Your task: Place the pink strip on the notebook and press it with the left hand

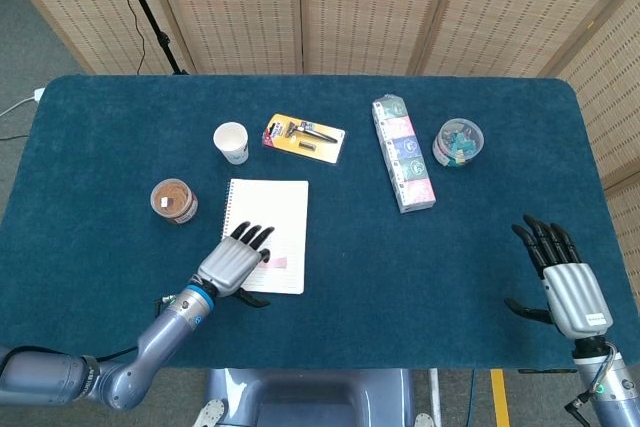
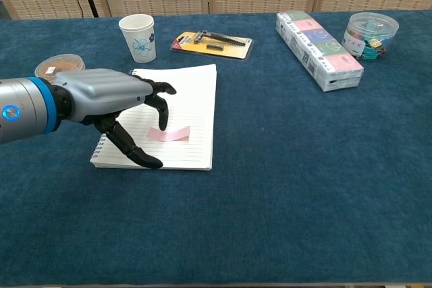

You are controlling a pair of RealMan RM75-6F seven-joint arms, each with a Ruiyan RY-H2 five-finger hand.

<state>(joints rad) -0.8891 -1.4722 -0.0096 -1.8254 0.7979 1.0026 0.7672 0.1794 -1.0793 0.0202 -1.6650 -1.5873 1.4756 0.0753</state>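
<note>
Left hand (image 2: 111, 96) reaches forward, palm down, fingers (image 2: 160, 104) spread; right hand (image 1: 566, 282) rests open.

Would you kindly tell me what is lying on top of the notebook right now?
The pink strip lies on the notebook. The left hand reaches over the page, its fingers covering the strip's left end, so contact cannot be confirmed.

A table (image 1: 480, 247) covered in dark blue cloth. On it lie an open spiral notebook (image 1: 283, 215) (lined pages), a paper cup (image 1: 231, 142), a small round tub with a brown lid (image 1: 174, 200), a carded razor pack (image 1: 304, 137), a long box (image 1: 403, 152) and a clear tub of clips (image 1: 458, 142).
</note>
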